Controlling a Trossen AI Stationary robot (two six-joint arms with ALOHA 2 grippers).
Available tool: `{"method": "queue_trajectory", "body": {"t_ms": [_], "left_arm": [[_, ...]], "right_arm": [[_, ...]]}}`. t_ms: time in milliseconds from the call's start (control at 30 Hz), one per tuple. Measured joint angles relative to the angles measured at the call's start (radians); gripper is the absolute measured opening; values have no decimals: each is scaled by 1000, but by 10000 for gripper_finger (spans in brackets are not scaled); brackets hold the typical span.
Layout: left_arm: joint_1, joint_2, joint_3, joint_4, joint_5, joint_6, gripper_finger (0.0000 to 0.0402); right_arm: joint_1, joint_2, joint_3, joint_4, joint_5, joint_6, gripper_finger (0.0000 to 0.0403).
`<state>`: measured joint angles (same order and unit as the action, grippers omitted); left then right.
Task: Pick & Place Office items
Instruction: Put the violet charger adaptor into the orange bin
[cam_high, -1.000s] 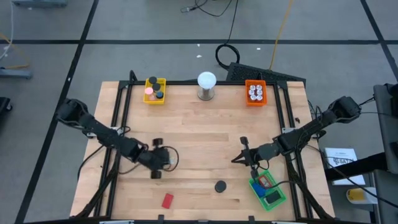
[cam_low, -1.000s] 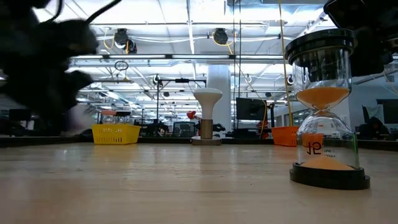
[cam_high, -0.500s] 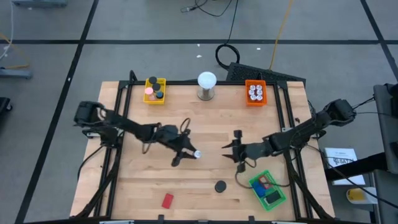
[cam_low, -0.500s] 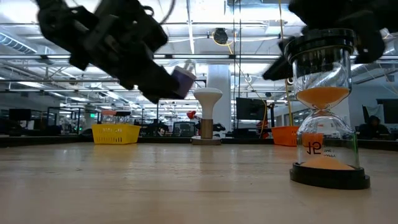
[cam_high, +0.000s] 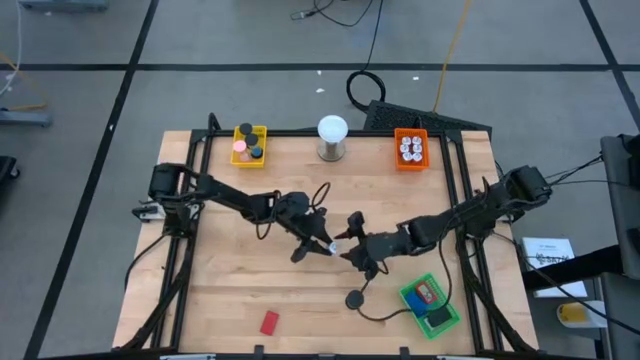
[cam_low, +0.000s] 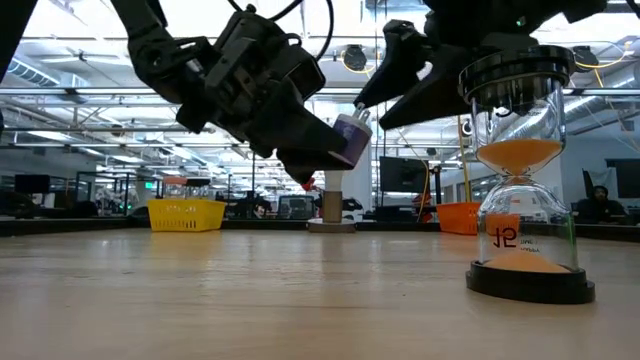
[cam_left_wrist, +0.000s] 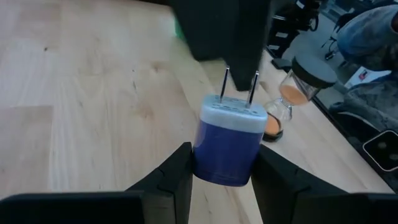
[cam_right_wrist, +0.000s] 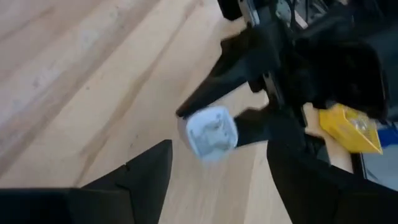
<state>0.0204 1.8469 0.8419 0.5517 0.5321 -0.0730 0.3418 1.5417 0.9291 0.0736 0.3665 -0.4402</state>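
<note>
Nearest the front edge of the wooden table (cam_high: 300, 190), a flat red block (cam_high: 269, 322) lies left of centre, a black hourglass (cam_high: 354, 299) stands near the middle, and a green tray (cam_high: 415, 310) sits at the near right holding flat red and blue pieces. Seen from table height, the hourglass (cam_low: 526, 170) is clear glass with orange sand between round black caps.

Above mid-table, the left gripper (cam_high: 318, 244) pinches a small purple plug adapter (cam_low: 349, 138) between its dark fingers (cam_left_wrist: 173, 171); the adapter has a smooth rounded body, a whitish end face and two thin metal prongs (cam_left_wrist: 239, 87). It is held clear of the surface. The right gripper (cam_high: 352, 240) hangs just right of it with its fingers spread, facing the whitish end; whether it touches the adapter is hard to tell.

Planks of pale, visibly grained wood form the tabletop, bordered by a black frame.

Along the far edge stand a yellow tray (cam_high: 249, 146) with pink and black round pieces, a white ball on a metal base (cam_high: 332, 137), and an orange tray (cam_high: 410, 148) with whitish pieces.

Beyond the table lies grey floor with dark seams and loose cables (cam_high: 365, 88).
</note>
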Motion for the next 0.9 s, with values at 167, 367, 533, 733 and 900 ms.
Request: {"method": "queue_trajectory", "body": {"t_ms": [167,367,533,733,900], "left_arm": [[0,0,18,-8,-1,-15,130],[5,1,20,-15,-6,-31,130],[4,3,20,-20,-6,-34,130],[3,2,19,-19,0,-41,135],[7,-7,21,-20,-6,-33,197]], "right_arm": [[-50,0,3,17,-160,-21,233],[-79,54,2,58,-223,-50,211],[-84,95,6,101,-232,-63,179],[-83,105,4,129,-237,-47,139],[-83,91,3,70,-237,13,138]]}}
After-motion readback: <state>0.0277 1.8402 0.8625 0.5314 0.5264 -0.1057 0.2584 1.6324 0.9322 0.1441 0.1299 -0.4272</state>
